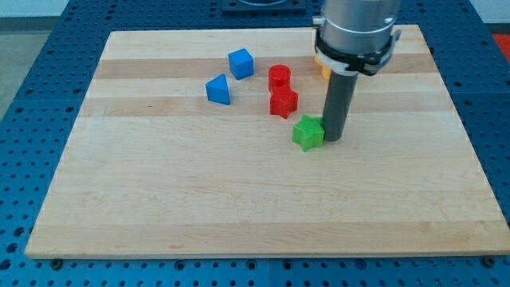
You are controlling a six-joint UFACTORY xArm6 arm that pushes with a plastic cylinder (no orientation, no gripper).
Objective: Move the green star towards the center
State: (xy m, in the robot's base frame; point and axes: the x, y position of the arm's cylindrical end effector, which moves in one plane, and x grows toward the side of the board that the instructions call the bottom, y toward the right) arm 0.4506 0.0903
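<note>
The green star [307, 132] lies on the wooden board [239, 199], a little right of the board's middle. My tip [333, 139] stands right against the star's right side, touching or nearly touching it. The dark rod rises from there to the arm's grey body at the view's top.
A red star [283, 102] lies up and left of the green star, with a red cylinder [279, 77] just above it. A blue cube [241, 63] and a blue triangular block [217, 90] lie farther left. An orange-yellow block [323, 68] shows partly behind the arm.
</note>
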